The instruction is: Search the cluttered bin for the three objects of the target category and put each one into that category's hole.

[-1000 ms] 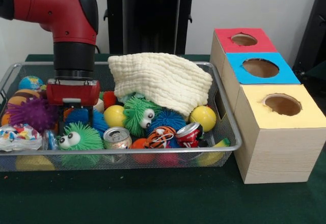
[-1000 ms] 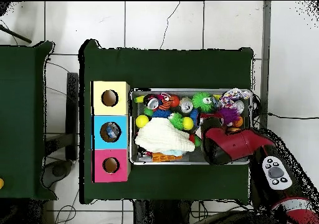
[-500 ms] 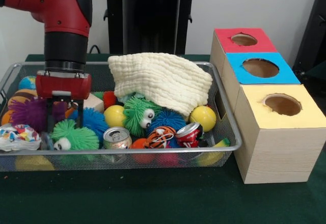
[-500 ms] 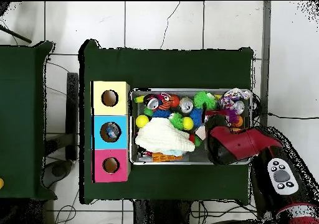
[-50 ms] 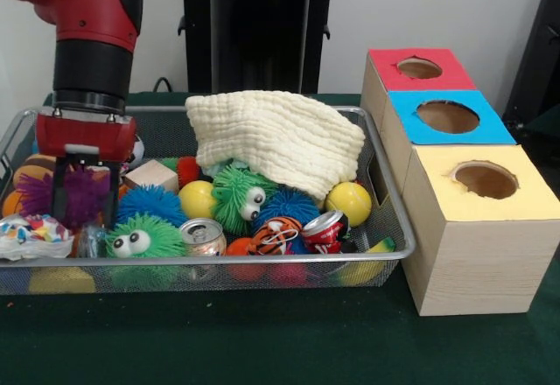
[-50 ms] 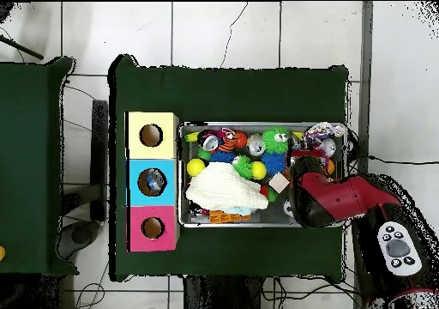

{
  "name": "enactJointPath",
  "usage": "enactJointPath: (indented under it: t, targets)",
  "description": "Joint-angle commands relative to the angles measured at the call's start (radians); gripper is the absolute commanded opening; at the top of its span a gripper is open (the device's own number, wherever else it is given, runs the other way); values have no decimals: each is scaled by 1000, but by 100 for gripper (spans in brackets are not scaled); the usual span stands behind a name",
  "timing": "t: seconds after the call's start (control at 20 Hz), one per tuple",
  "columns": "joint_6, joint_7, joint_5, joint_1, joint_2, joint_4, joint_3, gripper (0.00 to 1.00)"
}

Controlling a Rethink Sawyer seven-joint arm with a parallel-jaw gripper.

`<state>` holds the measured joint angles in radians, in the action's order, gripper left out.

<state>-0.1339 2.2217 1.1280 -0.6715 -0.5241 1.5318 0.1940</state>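
Item: purple ball (image 5: 77, 194), bin's (image 5: 385, 194) nine o'clock; soft, light. My gripper (image 5: 84, 194) stood wide astride it.

Three holed boxes (image 5: 455, 149) — beside bin (image 5: 385, 227)

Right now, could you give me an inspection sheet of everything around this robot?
Surface: green table, bare in front.
Job's things: wire bin full of toys; red box, blue box and yellow box beside it, each with a hole on top.
Clutter: cream cloth over the pile; fuzzy balls, yellow balls, cans, wooden block.
Claw: claw open, straddling purple fuzzy ball.
Cables: several on tiled floor.
Surroundings: another green table, black stand behind.
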Motion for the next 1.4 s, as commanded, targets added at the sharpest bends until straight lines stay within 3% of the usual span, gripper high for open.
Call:
enactJointPath:
  t: [0.05,0.5,1.4]
  targets:
    - [104,-63,70,-5,10,-46,2,100]
    - [25,-20,51,27,114,-108,-40,100]
    - [-155,21,-116,137,232,-149,-210,100]
